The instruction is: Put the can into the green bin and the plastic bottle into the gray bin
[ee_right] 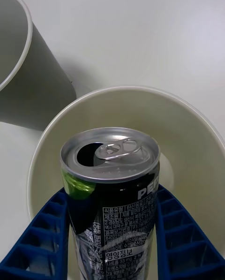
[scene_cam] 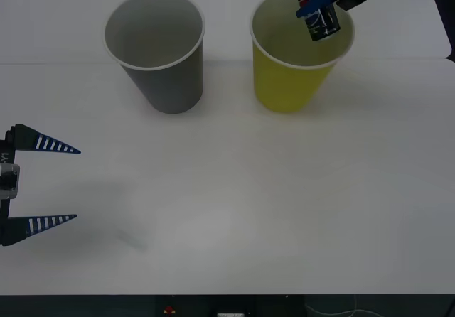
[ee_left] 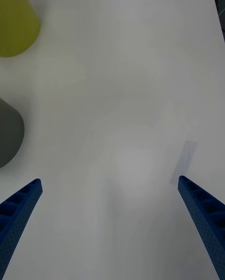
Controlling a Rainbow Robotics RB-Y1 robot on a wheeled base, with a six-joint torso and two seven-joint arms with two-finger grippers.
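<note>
My right gripper (scene_cam: 318,9) is opening on the can (scene_cam: 319,18), a small dark can with a silver top (ee_right: 110,154) and pull tab. It holds the can tilted over the open mouth of the green bin (scene_cam: 288,86), whose pale inside (ee_right: 187,134) lies right beneath. The gray bin (scene_cam: 167,82) stands upright to the left of the green one. Blue ribbed fingers (ee_right: 180,242) are at both sides of the can. My left gripper (scene_cam: 53,183) is open at the table's left edge, with bare table between its fingers (ee_left: 18,209). The plastic bottle is out of view.
The white table (scene_cam: 234,203) stretches wide in front of both cups. A faint seam crosses it behind the cups' bases. The green bin (ee_left: 14,22) and gray bin (ee_left: 7,134) stand apart in the left wrist view.
</note>
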